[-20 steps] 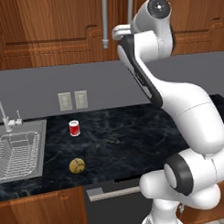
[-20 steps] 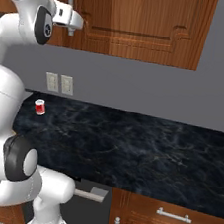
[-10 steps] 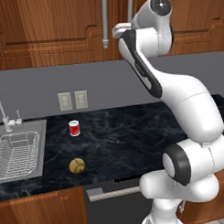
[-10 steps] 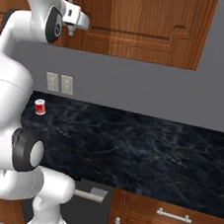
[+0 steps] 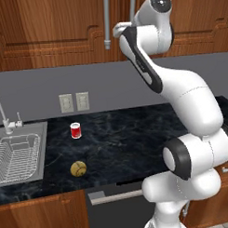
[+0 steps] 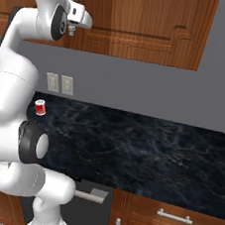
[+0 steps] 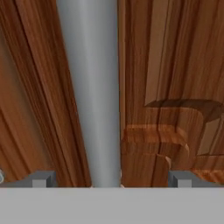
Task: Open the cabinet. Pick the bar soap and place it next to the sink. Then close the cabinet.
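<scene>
The cabinet (image 5: 47, 25) hangs over the counter with both reddish-brown doors closed, so the bar soap is hidden. My arm reaches up to its right door handle (image 5: 130, 6). In the hand view my gripper (image 7: 111, 178) is open, and the grey handle bar (image 7: 87, 87) runs straight up between its fingertips (image 7: 41, 178), nearer the left one, with door wood (image 7: 175, 65) behind. Whether a finger touches the bar, I cannot tell. From the right, my hand (image 6: 81, 17) sits against the door (image 6: 146, 19). The sink (image 5: 41, 158) lies at the counter's left end.
A red can (image 5: 75, 130) stands on the black counter (image 5: 131, 143) below two wall outlets (image 5: 73, 102). A yellow-brown ball (image 5: 78, 169) lies near the front edge by the sink. The faucet (image 5: 2, 115) rises behind the basin. The can (image 6: 39, 107) stands left of the wide counter.
The arm has stretched up and the hand has edged a little closer to the cabinet handle. The jaws have stayed open. Nothing on the counter has moved.
</scene>
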Available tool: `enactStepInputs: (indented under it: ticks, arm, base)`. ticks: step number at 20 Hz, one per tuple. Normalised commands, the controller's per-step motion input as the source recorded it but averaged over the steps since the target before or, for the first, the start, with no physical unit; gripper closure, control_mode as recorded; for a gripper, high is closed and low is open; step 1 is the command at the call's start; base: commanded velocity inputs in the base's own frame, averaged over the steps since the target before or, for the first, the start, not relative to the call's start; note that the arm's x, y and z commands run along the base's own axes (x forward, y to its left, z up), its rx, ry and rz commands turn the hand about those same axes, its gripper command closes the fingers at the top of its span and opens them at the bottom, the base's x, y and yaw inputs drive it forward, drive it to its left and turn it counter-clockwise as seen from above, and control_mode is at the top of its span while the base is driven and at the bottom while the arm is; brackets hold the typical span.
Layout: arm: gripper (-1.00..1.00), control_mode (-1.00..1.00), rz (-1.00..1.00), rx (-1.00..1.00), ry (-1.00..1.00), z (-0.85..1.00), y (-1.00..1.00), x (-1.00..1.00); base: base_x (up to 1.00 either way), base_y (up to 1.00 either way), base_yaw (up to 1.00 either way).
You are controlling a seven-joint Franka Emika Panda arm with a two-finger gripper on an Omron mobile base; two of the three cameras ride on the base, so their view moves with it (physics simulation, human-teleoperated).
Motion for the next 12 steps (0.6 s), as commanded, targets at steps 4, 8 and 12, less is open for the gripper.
enactStepInputs:
  ticks: [4,8,12]
  arm:
    - [-1.00,-1.00,0.00,0.01,-0.04,-0.24,0.00,0.27]
    - [-1.00,-1.00,0.00,0.00,-0.04,-0.21,0.00,0.33]
    - [-1.00,-1.00,0.00,0.00,-0.03,-0.02,0.00,0.25]
  base:
    - [0.00,0.00,0.00]
    - [0.00,0.00,0.00]
    - [0.00,0.00,0.00]
